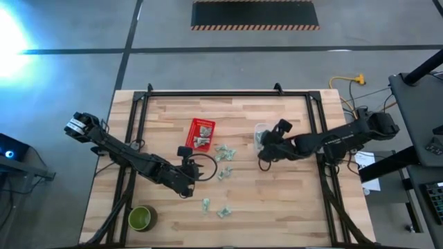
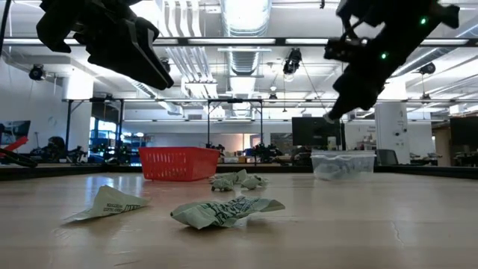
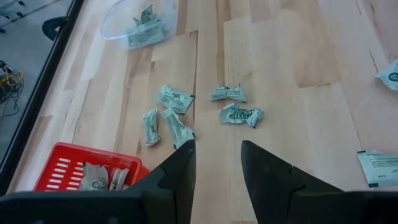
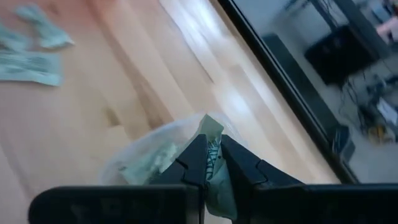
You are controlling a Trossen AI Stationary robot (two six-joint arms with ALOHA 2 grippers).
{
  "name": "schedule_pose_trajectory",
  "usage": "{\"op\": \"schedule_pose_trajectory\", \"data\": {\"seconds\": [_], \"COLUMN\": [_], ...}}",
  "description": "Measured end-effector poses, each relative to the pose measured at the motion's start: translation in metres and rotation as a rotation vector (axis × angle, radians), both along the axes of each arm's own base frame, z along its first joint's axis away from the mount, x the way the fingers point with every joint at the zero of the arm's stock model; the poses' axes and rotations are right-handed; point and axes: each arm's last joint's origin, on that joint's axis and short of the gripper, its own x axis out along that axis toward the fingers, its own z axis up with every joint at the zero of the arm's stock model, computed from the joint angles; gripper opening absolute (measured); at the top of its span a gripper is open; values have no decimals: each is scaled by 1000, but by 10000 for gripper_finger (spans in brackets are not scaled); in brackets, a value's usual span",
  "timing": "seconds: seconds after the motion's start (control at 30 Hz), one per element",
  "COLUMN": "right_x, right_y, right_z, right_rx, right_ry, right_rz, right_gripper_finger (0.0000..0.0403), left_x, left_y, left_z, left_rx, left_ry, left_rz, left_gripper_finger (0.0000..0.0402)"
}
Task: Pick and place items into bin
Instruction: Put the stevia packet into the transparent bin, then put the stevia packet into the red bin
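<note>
Your right gripper (image 4: 212, 163) pinches 1 pale green-and-white packet (image 4: 211, 140) in narrow fingers above the clear plastic bin (image 4: 149, 158); centre it before letting go. Left gripper (image 3: 216, 163) waits, fingers part-spread, empty.

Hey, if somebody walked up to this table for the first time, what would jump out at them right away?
Probably the red basket near the table's middle, a few packets already inside, with more green-and-white packets scattered on the wood beside it. Next, the right gripper, shut on a packet above a clear container that also holds packets. The left gripper hangs open by the basket, and a green bowl sits off in a corner.
</note>
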Motion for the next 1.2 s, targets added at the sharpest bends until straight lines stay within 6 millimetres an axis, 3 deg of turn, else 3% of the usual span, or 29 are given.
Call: {"op": "schedule_pose_trajectory", "data": {"seconds": [0.23, 0.63, 1.03, 1.2], "right_x": [-4, -3, -5, -3], "right_y": [-14, -15, -16, -12], "right_z": [-10, -11, -16, -11], "right_rx": [92, 110, 71, 76], "right_ry": [-14, -42, -37, -40], "right_rz": [-76, -77, -93, -52], "right_gripper_finger": [29, 32, 142, 167], "left_x": [0, 0, 1, 4], "left_y": [0, 0, -1, -7], "left_z": [0, 0, 0, -8], "left_rx": [0, -1, -7, -108], "left_ry": [0, -1, -8, 62], "left_rz": [0, 0, -2, -111], "left_gripper_finger": [112, 112, 112, 112]}}
